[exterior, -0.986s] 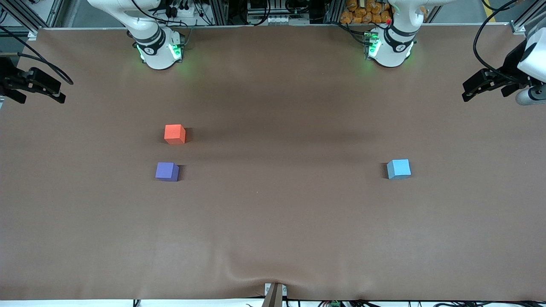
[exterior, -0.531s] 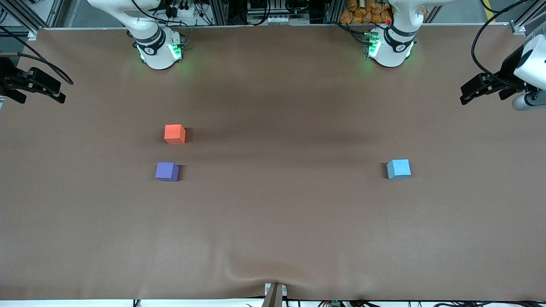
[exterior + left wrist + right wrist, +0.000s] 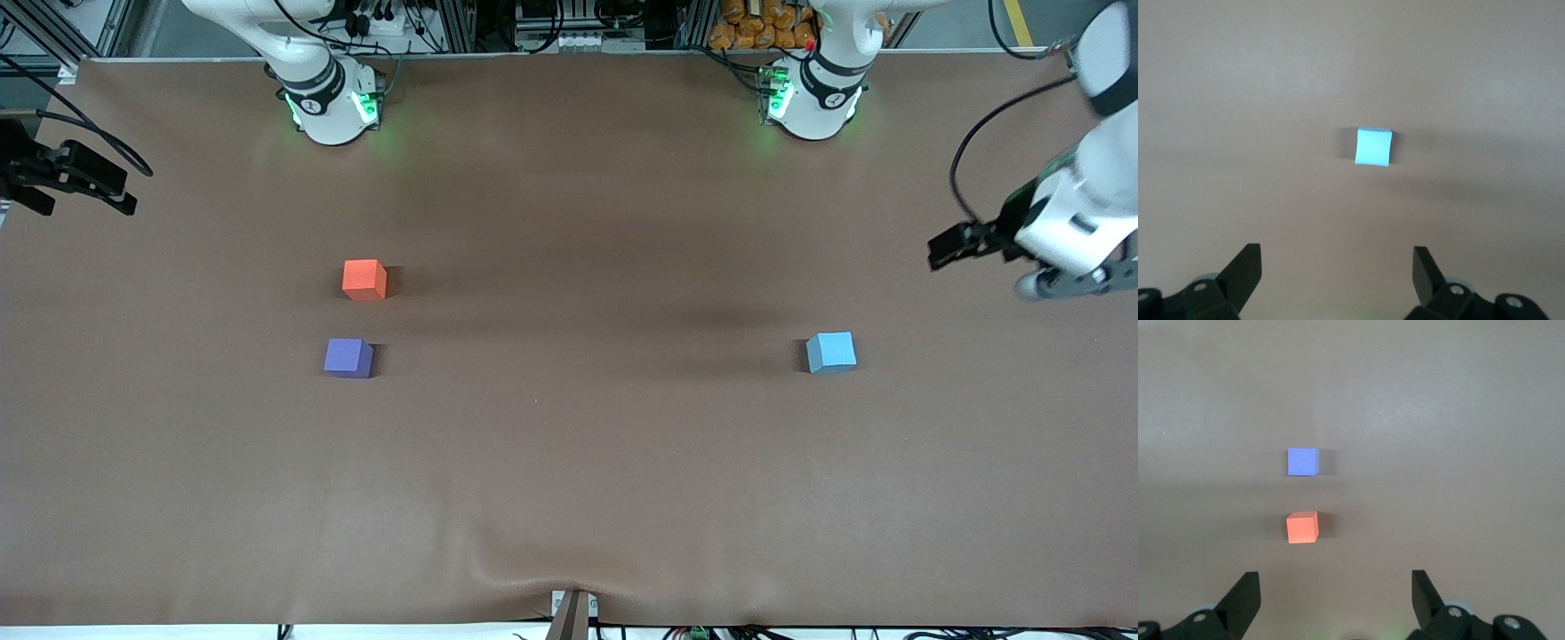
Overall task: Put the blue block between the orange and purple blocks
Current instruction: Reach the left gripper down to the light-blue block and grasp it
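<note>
Left wrist view: blue block [image 3: 1373, 146] ahead of open left pincer [image 3: 1337, 267]

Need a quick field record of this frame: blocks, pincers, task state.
blue block: on the table toward the left arm's end, untouched
orange block: toward the right arm's end
purple block: beside orange, nearer the front camera, small gap between
left pincer: open, empty, up over the left arm's end
right pincer: open, empty, waiting
task state: started, left arm moving down, nothing grasped yet
</note>
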{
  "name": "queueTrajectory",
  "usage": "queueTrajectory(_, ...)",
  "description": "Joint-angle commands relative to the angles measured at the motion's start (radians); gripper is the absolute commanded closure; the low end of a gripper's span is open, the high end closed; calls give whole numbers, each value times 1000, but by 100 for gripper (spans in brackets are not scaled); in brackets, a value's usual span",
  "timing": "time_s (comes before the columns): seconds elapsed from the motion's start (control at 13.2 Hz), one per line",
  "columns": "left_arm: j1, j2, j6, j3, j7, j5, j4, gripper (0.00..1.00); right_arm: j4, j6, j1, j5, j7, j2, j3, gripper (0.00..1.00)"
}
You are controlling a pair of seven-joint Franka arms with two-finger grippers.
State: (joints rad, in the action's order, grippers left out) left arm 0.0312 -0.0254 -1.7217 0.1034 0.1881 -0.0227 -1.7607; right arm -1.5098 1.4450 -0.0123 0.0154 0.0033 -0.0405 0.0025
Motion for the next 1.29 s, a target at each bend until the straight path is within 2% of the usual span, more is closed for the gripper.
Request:
queueTrajectory(0.0, 24, 24, -186, 1, -18, 4, -170, 0, 22, -14, 6, -8, 12, 10, -4, 0)
queueTrajectory(0.15, 53, 16, -359, 4, -18, 3, -288, 0, 22, -14, 6, -5, 12, 10, -4, 0)
queueTrajectory(0.3, 52, -17, -470, 5, -18, 3, -354, 0, 20, -14, 6, -5, 12, 8, -4, 0)
queueTrajectory(0.83, 47, -155, -644, 24, -19, 1, -422, 0, 20, -14, 5, -5, 12, 10, -4, 0)
queueTrajectory(1.21, 50, -200, -728, 24, -19, 1, -454, 0, 22, -14, 3, -5, 14, 10, -4, 0)
